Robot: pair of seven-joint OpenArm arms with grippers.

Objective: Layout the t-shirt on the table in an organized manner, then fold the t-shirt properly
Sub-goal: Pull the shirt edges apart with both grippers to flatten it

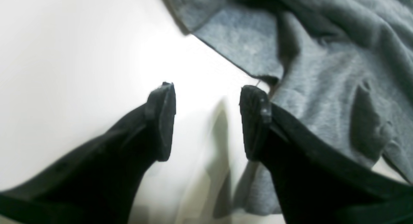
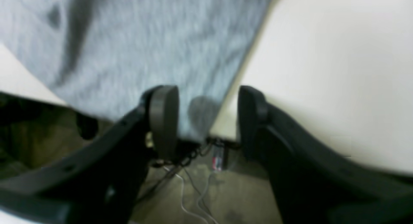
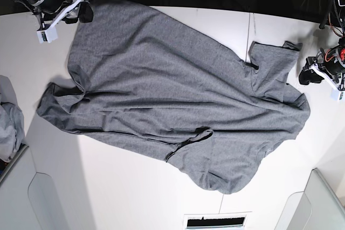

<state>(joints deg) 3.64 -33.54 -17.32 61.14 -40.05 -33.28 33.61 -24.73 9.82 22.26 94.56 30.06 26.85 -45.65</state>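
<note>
The medium-grey t-shirt (image 3: 161,95) lies spread and wrinkled diagonally across the white table (image 3: 124,187). My right gripper (image 3: 83,12) is at the shirt's far left corner by the table's back edge. In the right wrist view this gripper (image 2: 208,121) is open, and a corner of the shirt (image 2: 145,40) lies loose between its fingers, close to the left one. My left gripper (image 3: 308,75) sits at the shirt's right side beside a sleeve. Up close it (image 1: 208,121) is open over bare table (image 1: 64,56), with the shirt (image 1: 322,72) beside and under its right finger.
A lighter bluish-grey garment heap (image 3: 8,122) lies at the left edge. White bins stand at the front left (image 3: 32,197) and front right (image 3: 321,203). A thin dark seam (image 3: 249,30) crosses the table. Cables on the floor (image 2: 193,185) show beyond the back edge.
</note>
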